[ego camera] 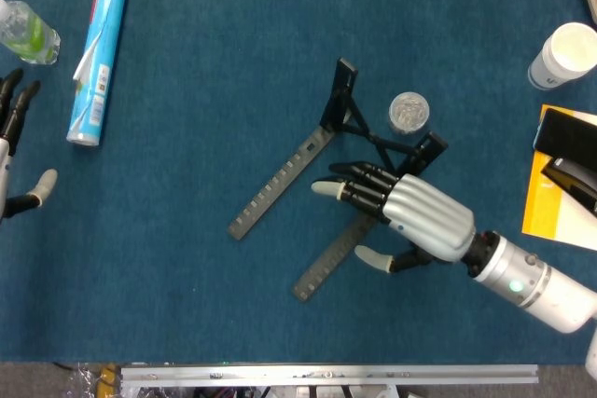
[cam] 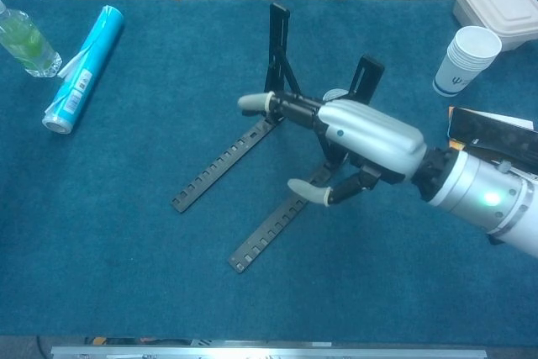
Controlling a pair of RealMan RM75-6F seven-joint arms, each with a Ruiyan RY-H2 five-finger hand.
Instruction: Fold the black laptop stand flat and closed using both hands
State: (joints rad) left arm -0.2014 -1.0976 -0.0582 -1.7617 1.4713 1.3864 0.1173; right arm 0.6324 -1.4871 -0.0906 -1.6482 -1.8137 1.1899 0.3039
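Black laptop stand (ego camera: 340, 170) sits mid-table on the blue cloth (ego camera: 205, 305), unfolded: two slotted rails flat and splayed toward the near-left, uprights raised at the far end just beside a small clear jar (ego camera: 408, 111). Right hand (ego camera: 410, 216) hovers over the right rail, fingers (cam: 277, 104) stretched out and spread, thumb apart below, grasping nothing (contact with the stand cannot be told). Left hand (ego camera: 14, 151) lies at the far left edge, fingers apart and empty, near a blue roll (ego camera: 97, 51) and a green bottle (ego camera: 26, 33).
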